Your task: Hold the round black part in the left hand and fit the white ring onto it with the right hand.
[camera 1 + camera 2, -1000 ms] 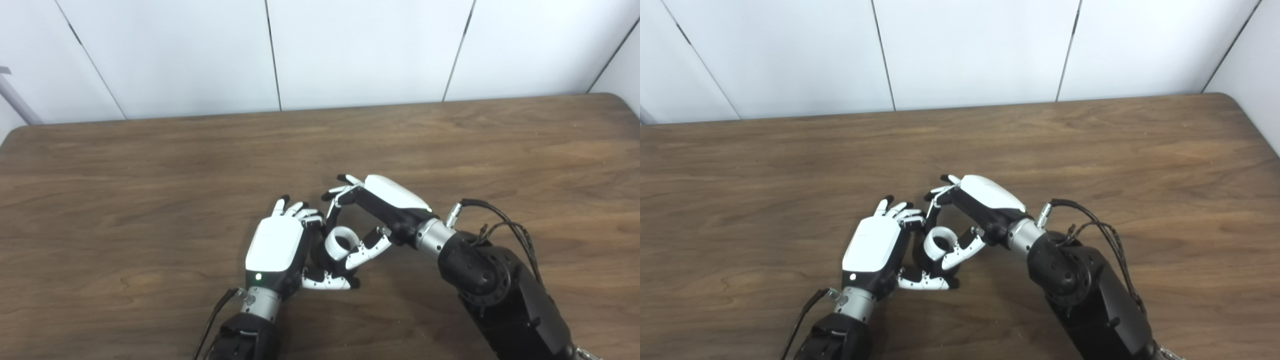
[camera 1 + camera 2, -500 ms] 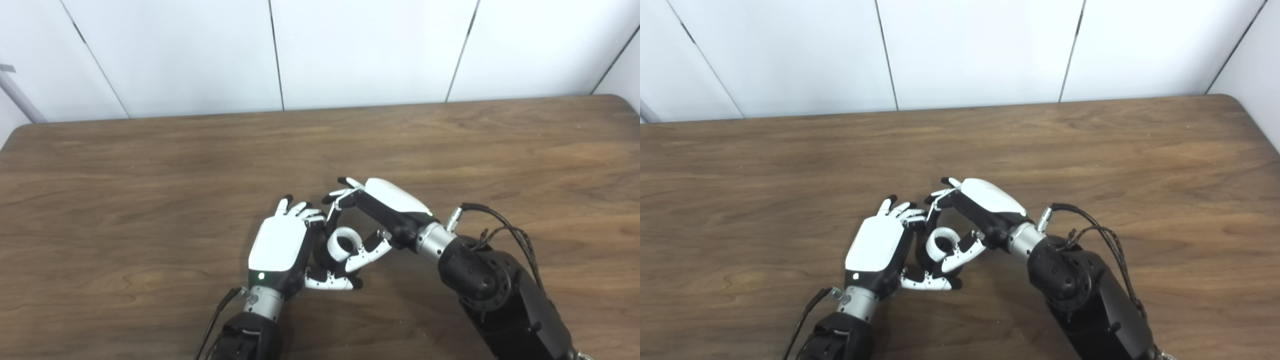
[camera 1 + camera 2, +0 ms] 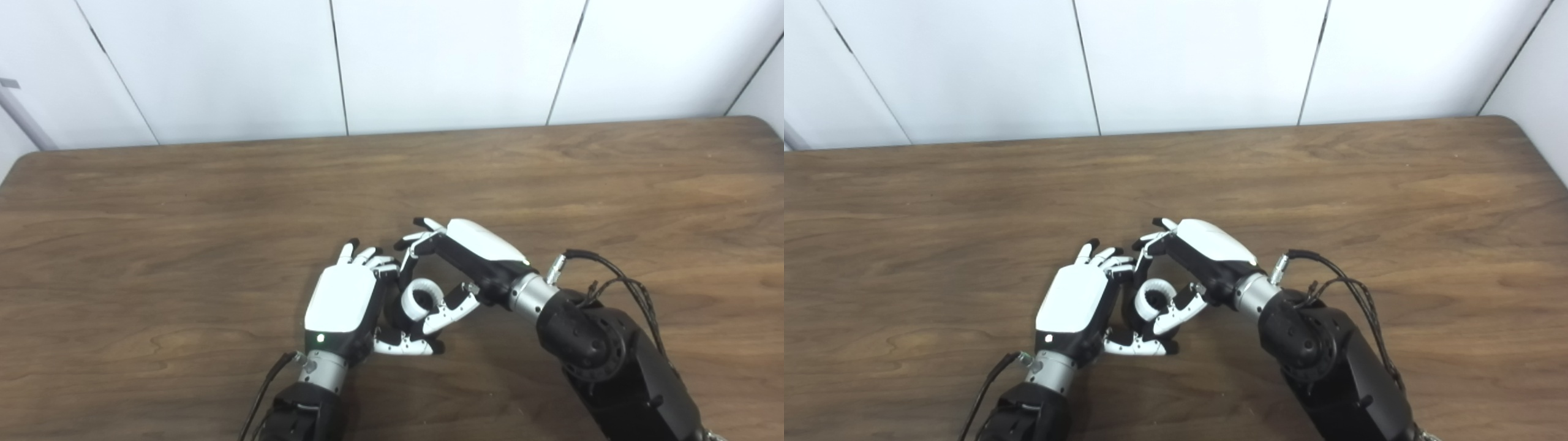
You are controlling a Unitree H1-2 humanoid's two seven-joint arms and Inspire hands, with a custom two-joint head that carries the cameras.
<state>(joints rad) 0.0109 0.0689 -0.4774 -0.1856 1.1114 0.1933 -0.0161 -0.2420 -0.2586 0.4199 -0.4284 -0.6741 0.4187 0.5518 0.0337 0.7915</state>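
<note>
My left hand (image 3: 340, 300) rests near the table's front with its white back toward the camera and its fingers curled round a round black part (image 3: 395, 311), which is mostly hidden between the two hands. A white ring (image 3: 421, 297) sits against that black part. My right hand (image 3: 468, 260) comes in from the right and pinches the ring between its thumb below and fingers above. The two hands touch around the parts. How far the ring sits on the black part cannot be seen.
The brown wooden table (image 3: 184, 202) stretches wide to the left, right and back. White wall panels (image 3: 429, 61) stand behind its far edge. A bundle of black cables (image 3: 618, 275) loops off my right wrist.
Between one second and half a second ago the whole picture shifted a little, so the camera moved. The hands and the ring have kept their places relative to each other.
</note>
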